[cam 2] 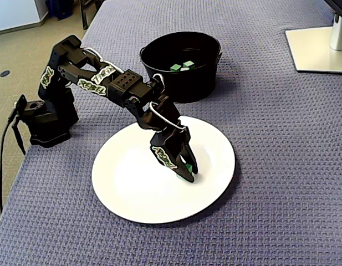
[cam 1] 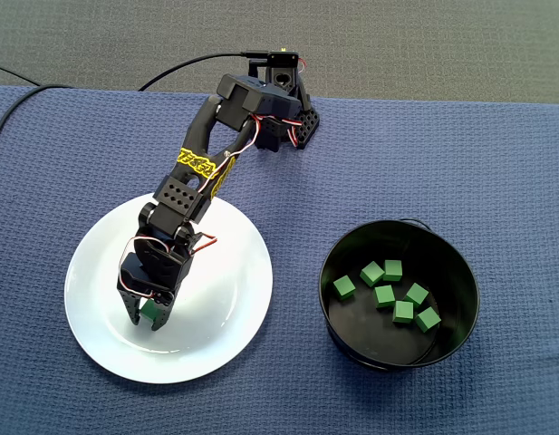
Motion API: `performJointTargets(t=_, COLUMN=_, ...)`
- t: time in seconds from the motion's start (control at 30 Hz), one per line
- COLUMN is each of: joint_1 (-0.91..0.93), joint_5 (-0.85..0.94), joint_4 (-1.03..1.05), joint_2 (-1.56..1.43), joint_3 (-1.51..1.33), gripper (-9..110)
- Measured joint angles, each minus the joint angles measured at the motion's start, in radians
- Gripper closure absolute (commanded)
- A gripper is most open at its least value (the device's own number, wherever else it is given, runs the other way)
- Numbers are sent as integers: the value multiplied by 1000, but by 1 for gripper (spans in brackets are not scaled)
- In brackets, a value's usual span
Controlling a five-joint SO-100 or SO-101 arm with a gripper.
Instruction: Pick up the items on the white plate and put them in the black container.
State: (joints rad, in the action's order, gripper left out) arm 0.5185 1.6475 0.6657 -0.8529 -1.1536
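The tool, nearly closed, is bending low over the white plate and gripping its only green cube, apparently for carrying it to the black container.

Lettering on arm stickers illegible

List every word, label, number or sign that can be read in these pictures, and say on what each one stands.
No text can be read here.
Yellow sticker on the arm: dark lettering, too blurred to read.
Pale stickers on the arm links: too small to read.
Sticker on the gripper, which grips a green cube: blurred.
White plate and black container: no markings visible.
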Motion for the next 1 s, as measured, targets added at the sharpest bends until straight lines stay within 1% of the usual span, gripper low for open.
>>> performJointTargets(t=0.33, joint_1=0, joint_5=-54, joint_4=11, joint_2=-2, joint_3=8, gripper=101)
performJointTargets(t=0.6, joint_1=2, joint_5=-187, joint_4=276, joint_2=-95, joint_3=212, gripper=101)
performJointTargets(t=0.63, joint_1=2, joint_5=-195, joint_4=316, joint_2=-107, joint_3=239, gripper=100)
performJointTargets(t=0.7, joint_1=2, joint_5=-199, joint_4=371, joint_2=-123, joint_3=275, gripper=82)
performJointTargets(t=0.73, joint_1=2, joint_5=-199, joint_4=387, joint_2=-127, joint_3=279, gripper=78)
performJointTargets(t=0.87, joint_1=6, joint_5=-170, joint_4=417, joint_2=-130, joint_3=270, gripper=75)
performJointTargets(t=1.0, joint_1=26, joint_5=-57, joint_4=466, joint_2=-130, joint_3=249, gripper=72)
